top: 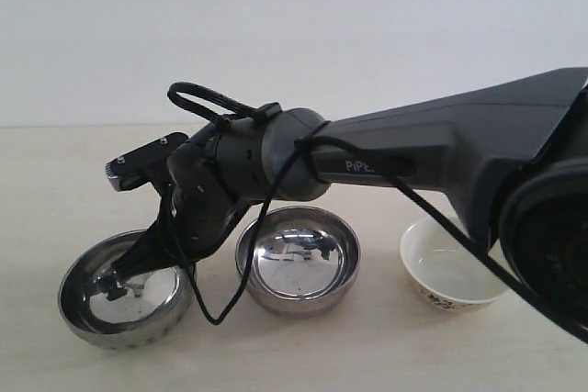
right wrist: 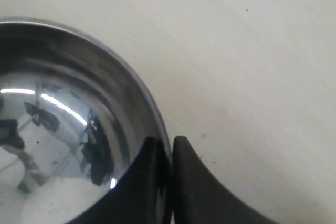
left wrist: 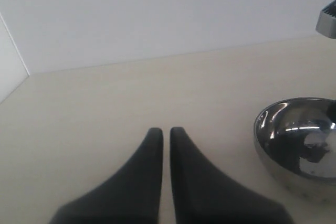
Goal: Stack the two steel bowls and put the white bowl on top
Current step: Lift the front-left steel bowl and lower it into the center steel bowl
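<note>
Two steel bowls and a white bowl stand in a row on the table. The dimpled steel bowl (top: 124,305) (right wrist: 63,103) is at the left. My right gripper (top: 147,254) (right wrist: 169,141) reaches across from the right and is shut on its rim, one finger inside and one outside. The smooth steel bowl (top: 299,259) sits in the middle, partly behind the right arm. At the right stands the white bowl (top: 450,277) with a dark pattern low on its side. My left gripper (left wrist: 166,132) is shut on nothing, to the side of a steel bowl (left wrist: 299,145).
The right arm (top: 413,158) and its dangling black cable (top: 220,319) cross above the middle bowl. The pale tabletop (left wrist: 131,93) meets a white wall behind. A metal bracket (left wrist: 328,19) shows at one edge of the left wrist view.
</note>
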